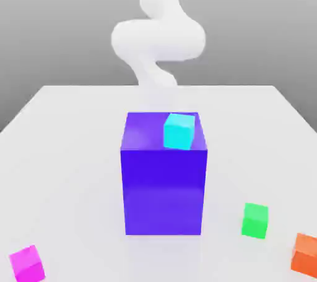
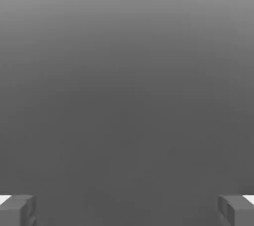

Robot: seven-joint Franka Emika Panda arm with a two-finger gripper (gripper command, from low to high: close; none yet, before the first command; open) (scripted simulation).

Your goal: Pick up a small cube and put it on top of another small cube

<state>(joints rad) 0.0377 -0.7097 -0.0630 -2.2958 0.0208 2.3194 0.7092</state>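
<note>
A white table (image 1: pixel 74 151) spreads under a plain grey backdrop. The pink cube (image 1: pixel 28 264), small and plain, sits at the exterior view's lower left corner. The green cube (image 1: pixel 255 220) sits at lower right, well apart. The gripper (image 2: pixel 127 210) has its fingers (image 2: pixel 17 210) spread wide, holding nothing.

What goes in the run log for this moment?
gripper open, holding nothing | magenta cube on table | green cube bare | stacking not started

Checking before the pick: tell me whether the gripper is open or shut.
Open. In the hand view the gripper has its two fingertips far apart at opposite edges, nothing between them.
</note>
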